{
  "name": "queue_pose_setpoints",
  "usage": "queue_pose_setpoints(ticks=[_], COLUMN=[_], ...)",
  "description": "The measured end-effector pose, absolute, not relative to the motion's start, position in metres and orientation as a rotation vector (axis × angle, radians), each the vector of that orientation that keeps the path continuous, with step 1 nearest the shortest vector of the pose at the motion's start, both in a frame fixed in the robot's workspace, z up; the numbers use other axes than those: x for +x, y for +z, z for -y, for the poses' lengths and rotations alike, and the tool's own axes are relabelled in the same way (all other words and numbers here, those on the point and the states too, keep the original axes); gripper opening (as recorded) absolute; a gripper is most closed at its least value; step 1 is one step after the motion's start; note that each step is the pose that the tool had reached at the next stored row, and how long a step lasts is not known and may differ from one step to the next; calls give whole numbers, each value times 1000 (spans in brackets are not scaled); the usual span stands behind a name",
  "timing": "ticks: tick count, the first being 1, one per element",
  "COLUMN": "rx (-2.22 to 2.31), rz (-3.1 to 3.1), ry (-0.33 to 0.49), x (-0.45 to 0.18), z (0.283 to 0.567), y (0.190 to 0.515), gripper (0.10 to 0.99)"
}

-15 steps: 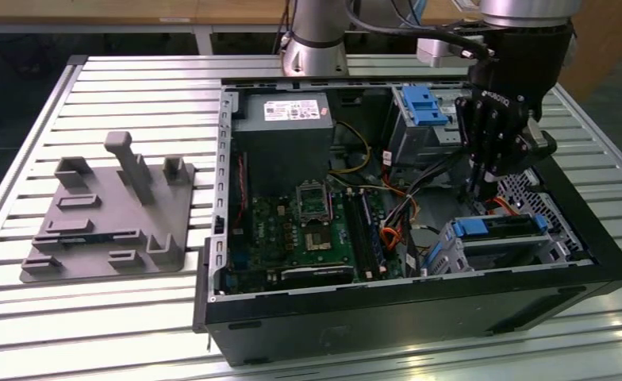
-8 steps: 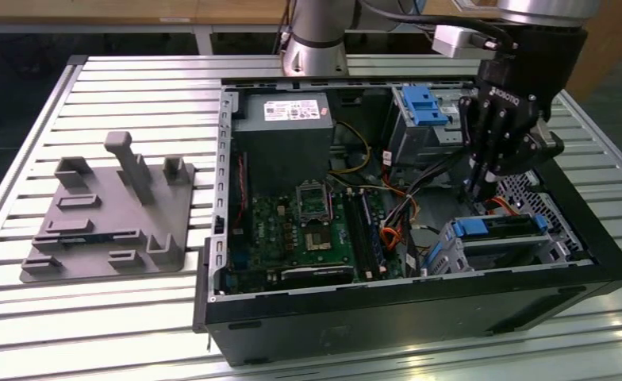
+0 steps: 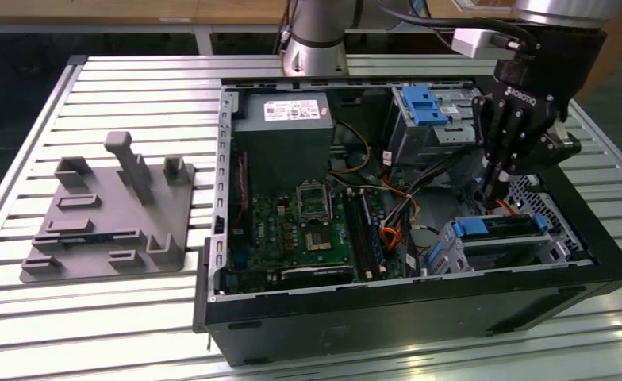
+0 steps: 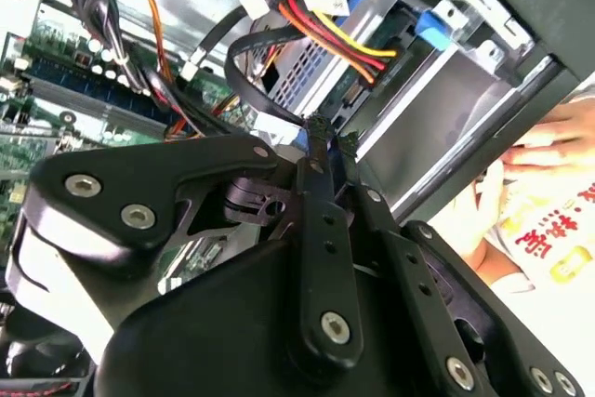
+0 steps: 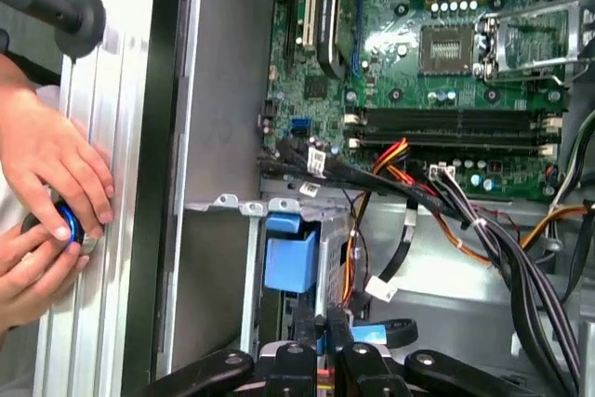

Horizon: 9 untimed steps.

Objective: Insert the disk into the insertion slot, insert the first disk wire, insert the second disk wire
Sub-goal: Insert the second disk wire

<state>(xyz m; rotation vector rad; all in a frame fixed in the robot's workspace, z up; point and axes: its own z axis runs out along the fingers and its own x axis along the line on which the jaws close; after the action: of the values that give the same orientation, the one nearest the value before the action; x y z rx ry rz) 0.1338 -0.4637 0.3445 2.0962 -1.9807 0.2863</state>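
Note:
The disk (image 3: 498,229), silver in its blue caddy, sits inside the insertion slot (image 3: 549,208), a perforated metal cage at the case's front corner on the exterior view's right. My black gripper (image 3: 489,189) hangs just above the disk's rear end, fingers pointing down and shut, and I see the black connector of a disk wire between them. In the first wrist view the gripper (image 5: 321,321) stands beside the blue caddy (image 5: 290,262). A loose blue-tipped wire (image 5: 372,334) and a white-tipped wire (image 5: 379,288) lie close by. A red, orange and yellow wire bundle (image 4: 325,30) runs past the fingertips (image 4: 314,127).
A taller cage with a blue latch (image 3: 425,107), the power supply (image 3: 285,119) and the motherboard (image 3: 301,230) crowd the case. A grey fixture plate (image 3: 110,214) lies on the slatted table. A person's hands (image 5: 46,192) rest on a blue-ringed knob outside the case wall.

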Motion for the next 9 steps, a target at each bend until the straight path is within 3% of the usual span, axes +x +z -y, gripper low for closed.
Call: queue_pose_setpoints(ticks=[9], rx=[2110], rz=[1995], ry=[272], x=[134], z=[466], y=[344], gripper=[192])
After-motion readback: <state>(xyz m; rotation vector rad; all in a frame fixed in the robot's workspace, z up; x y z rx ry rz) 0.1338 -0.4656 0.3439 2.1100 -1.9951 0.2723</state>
